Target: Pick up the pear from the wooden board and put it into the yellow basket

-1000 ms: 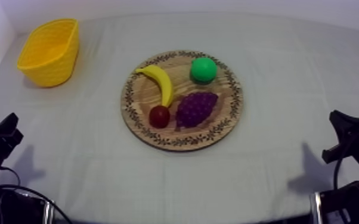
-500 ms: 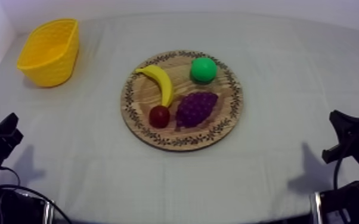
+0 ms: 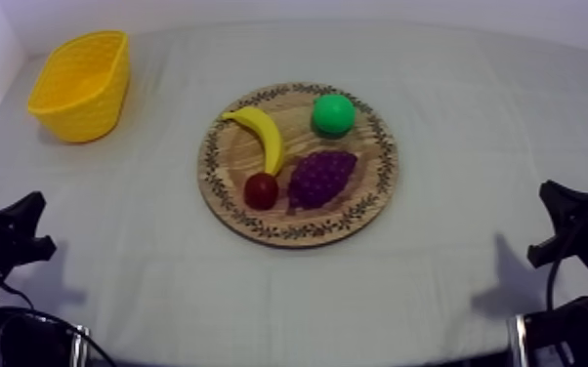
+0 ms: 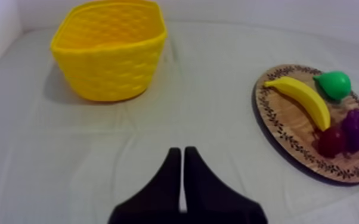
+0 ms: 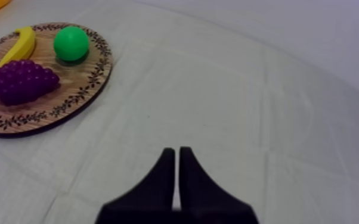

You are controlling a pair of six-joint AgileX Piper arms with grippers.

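My left gripper [image 4: 183,152] is matte black: two flat fingers that taper to blunt tips and widen into a broad base. My right gripper [image 5: 176,152] looks the same. In the top view, the left arm [image 3: 10,234] at eight o'clock and the right arm [image 3: 571,224] at four o'clock are black and angular.

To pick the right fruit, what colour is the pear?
The pear is green, best seen in the left wrist view.

Soft, even, fairly bright light falls from above on the pale cloth [image 3: 474,117]. The basket [image 3: 81,83] throws a faint shadow at its near foot, and the board [image 3: 357,210] a thin dark one along its near rim. Grey shadows lie on the cloth beside the left arm [image 3: 5,244] and right arm [image 3: 576,229].
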